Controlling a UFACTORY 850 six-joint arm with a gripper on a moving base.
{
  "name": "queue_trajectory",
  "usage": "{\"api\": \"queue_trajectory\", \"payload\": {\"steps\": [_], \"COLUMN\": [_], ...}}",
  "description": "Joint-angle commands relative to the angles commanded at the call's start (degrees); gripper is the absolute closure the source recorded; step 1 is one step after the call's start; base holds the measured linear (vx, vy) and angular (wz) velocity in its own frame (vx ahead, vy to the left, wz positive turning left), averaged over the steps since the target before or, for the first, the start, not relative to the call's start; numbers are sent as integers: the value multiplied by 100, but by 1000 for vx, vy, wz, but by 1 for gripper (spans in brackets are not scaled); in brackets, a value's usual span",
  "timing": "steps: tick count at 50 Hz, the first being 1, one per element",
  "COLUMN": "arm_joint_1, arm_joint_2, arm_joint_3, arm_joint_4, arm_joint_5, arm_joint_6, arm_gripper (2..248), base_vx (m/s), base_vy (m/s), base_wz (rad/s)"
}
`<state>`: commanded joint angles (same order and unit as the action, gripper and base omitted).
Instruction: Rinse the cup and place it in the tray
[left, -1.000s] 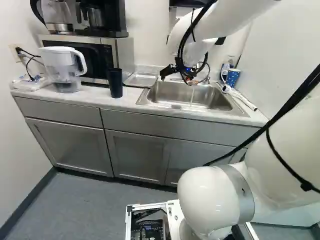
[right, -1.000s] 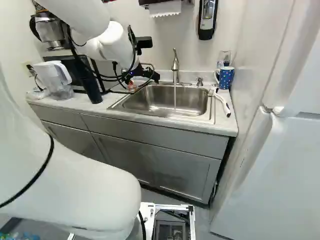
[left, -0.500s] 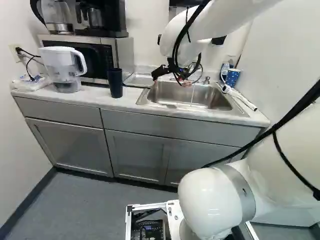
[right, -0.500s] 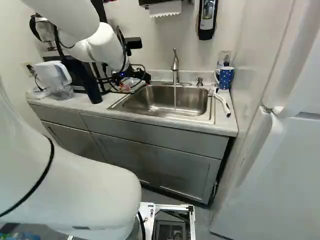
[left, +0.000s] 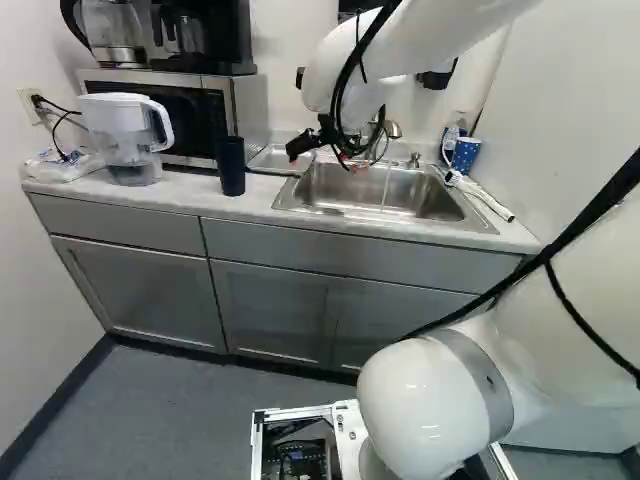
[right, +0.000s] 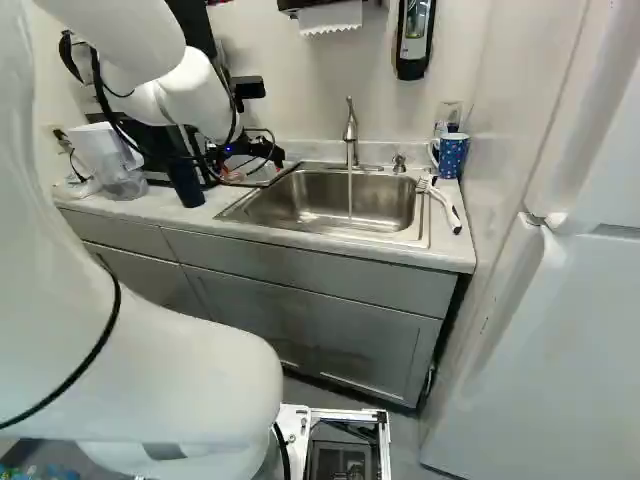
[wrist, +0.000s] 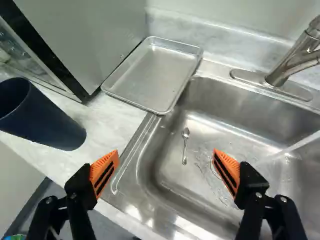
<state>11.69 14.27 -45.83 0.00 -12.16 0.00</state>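
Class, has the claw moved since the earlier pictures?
Yes. In the left base view, the claw has moved left against the sink, toward the dark cup.

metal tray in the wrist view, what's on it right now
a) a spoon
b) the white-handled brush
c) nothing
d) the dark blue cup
c) The tray shows a bare surface; the dark blue cup stands on the counter beside it, and the spoon lies in the sink.

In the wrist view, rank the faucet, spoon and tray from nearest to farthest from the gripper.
1. Spoon, in the sink, just ahead of the gripper.
2. Tray, farther ahead, beside the microwave.
3. Faucet, off to one side, behind the basin.
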Motion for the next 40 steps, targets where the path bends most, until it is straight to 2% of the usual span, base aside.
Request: {"api": "queue_trajectory", "payload": {"steps": [40], "arm_joint_1": [821], "arm_joint_2": [-258], "arm_joint_3": [-229], "arm_joint_4": [0], "arm_joint_5": [0], "arm_joint_6": [0], "arm_gripper": [3], "base_vx": [0], "base_vy": [0], "base_wz": [0]}}
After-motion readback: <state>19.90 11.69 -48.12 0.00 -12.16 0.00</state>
